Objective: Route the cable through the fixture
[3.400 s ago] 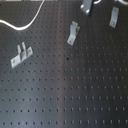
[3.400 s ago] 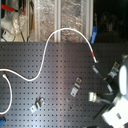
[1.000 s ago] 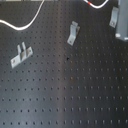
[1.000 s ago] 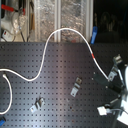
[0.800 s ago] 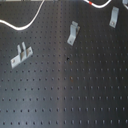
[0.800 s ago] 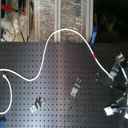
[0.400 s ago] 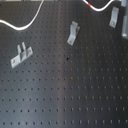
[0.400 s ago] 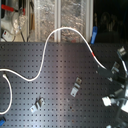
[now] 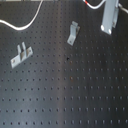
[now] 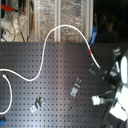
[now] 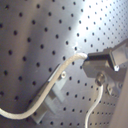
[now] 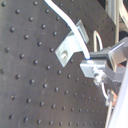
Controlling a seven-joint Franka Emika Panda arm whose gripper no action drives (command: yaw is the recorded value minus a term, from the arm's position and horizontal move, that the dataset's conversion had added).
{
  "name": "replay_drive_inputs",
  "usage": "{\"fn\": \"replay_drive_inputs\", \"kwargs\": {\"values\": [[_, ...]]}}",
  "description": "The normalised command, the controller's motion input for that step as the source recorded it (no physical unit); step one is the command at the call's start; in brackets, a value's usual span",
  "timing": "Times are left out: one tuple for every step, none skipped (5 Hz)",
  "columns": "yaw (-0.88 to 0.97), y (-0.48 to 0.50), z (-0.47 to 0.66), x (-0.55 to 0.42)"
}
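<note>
The cable (image 10: pixel 46 46) is a thin white cord that snakes over the black perforated board in the second exterior view, with a red band (image 10: pixel 90 50) near its end. My gripper (image 10: pixel 95 69) is shut on that end just past the band. Both wrist views show the cable (image 11: pixel 60 75) running from the fingers (image 11: pixel 102 59) across a small metal bracket, the fixture (image 12: pixel 67 47). In the first exterior view the gripper (image 9: pixel 107 28) hangs at the first exterior view's upper right, over the fixture (image 9: pixel 73 34) and hiding it.
A second metal bracket (image 9: pixel 21 54) stands toward the first exterior view's left; it shows in the second exterior view as the bracket (image 10: pixel 37 105) at the lower left. Cluttered shelving (image 10: pixel 50 17) lies behind the board in the second exterior view.
The gripper, still holding the cable end, has shifted toward the first exterior view's left, nearer the fixture. The red band has risen in the second exterior view. Both brackets stayed put.
</note>
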Motion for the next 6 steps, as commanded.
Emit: {"fn": "replay_drive_inputs", "kwargs": {"values": [[-0.04,0.628,-0.68,-0.283],[0.0,0.365,-0.46,-0.147],[0.0,0.082,-0.07,-0.079],[0.0,0.001,-0.14,0.002],[0.12,0.536,-0.26,0.105],[0.13,0.763,-0.19,0.429]]}}
